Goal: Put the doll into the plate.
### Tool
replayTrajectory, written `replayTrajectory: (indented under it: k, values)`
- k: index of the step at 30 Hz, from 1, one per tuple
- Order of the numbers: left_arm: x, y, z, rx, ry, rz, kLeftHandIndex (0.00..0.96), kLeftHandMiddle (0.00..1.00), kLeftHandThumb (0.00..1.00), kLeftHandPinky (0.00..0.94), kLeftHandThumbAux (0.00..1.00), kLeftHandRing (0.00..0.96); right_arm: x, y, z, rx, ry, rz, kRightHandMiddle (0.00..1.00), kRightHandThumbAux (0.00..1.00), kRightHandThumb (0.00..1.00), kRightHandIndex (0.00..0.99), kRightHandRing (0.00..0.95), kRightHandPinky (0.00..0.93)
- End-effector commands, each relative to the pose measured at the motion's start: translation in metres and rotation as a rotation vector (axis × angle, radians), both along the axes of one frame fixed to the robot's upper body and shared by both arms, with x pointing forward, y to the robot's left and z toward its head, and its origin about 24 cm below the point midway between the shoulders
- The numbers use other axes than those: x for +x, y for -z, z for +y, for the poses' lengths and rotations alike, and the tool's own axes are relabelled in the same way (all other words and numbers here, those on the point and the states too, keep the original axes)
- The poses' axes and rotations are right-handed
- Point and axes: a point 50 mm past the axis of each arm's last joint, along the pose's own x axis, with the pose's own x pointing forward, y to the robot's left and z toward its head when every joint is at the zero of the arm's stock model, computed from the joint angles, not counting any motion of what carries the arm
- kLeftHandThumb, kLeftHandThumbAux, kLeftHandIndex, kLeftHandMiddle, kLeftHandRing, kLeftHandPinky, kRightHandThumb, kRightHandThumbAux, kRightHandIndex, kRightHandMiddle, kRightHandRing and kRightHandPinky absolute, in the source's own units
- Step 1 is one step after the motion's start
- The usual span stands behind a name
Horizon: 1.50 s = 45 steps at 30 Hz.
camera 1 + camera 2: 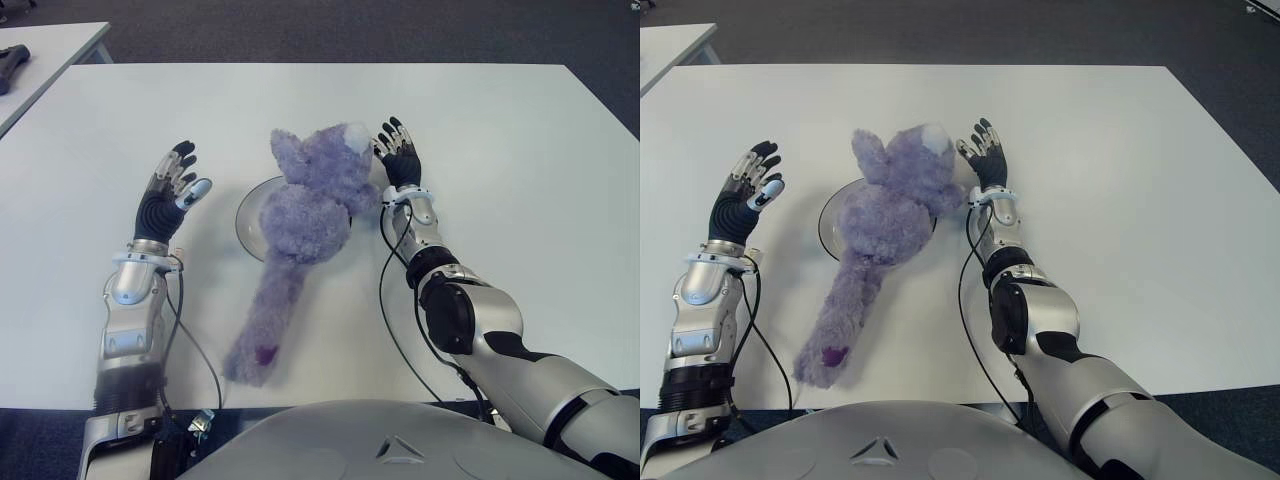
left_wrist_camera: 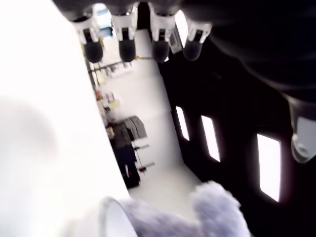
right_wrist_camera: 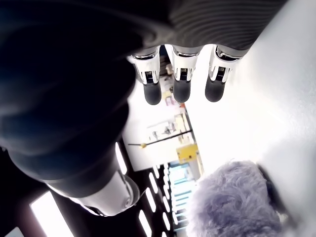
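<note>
A fluffy purple doll (image 1: pixel 305 215) lies across the clear glass plate (image 1: pixel 250 215) in the middle of the white table (image 1: pixel 500 150). Its head and body cover most of the plate, and its long lower part (image 1: pixel 840 320) trails off toward the table's front edge. My right hand (image 1: pixel 398 152) is open just right of the doll's head, fingers spread, holding nothing. My left hand (image 1: pixel 172 185) is open to the left of the plate, a short gap away. The right wrist view shows the doll's fur (image 3: pixel 232 202) beyond straight fingers (image 3: pixel 180 84).
A second white table (image 1: pixel 50 55) stands at the far left with a dark object (image 1: pixel 12 62) on it. Cables (image 1: pixel 195 350) run along both forearms. Dark floor lies beyond the table's far edge.
</note>
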Motion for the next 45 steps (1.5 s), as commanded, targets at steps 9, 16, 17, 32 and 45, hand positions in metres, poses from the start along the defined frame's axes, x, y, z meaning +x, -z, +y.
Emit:
replayTrajectory:
  k: [9,16,17,32,45]
  values:
    - [0.023,0.039,0.001,-0.148,-0.097,0.002,0.008,0.047,0.0,0.0,0.468,0.001,-0.071,0.099,0.012,0.087,-0.005,0.429,0.0,0.87,0.521,0.037,0.0,0.041]
    - [0.036,0.06,-0.001,-0.26,-0.131,0.055,0.006,0.052,0.0,0.0,0.483,0.0,-0.072,0.099,0.011,0.085,-0.01,0.423,0.0,0.873,0.525,0.035,0.0,0.036]
    - [0.038,0.061,0.0,-0.273,-0.136,0.06,0.006,0.053,0.0,0.0,0.494,0.0,-0.072,0.099,0.011,0.084,-0.011,0.422,0.0,0.871,0.509,0.034,0.0,0.035]
    - [0.054,0.074,-0.007,-0.375,-0.181,0.134,0.0,0.051,0.0,0.0,0.531,0.003,-0.072,0.1,0.01,0.075,-0.008,0.421,0.0,0.868,0.515,0.037,0.0,0.044]
    - [0.065,0.09,-0.027,-0.443,-0.202,0.281,0.0,0.051,0.0,0.0,0.565,0.008,-0.072,0.1,0.01,0.073,-0.01,0.419,0.0,0.871,0.53,0.031,0.003,0.074]
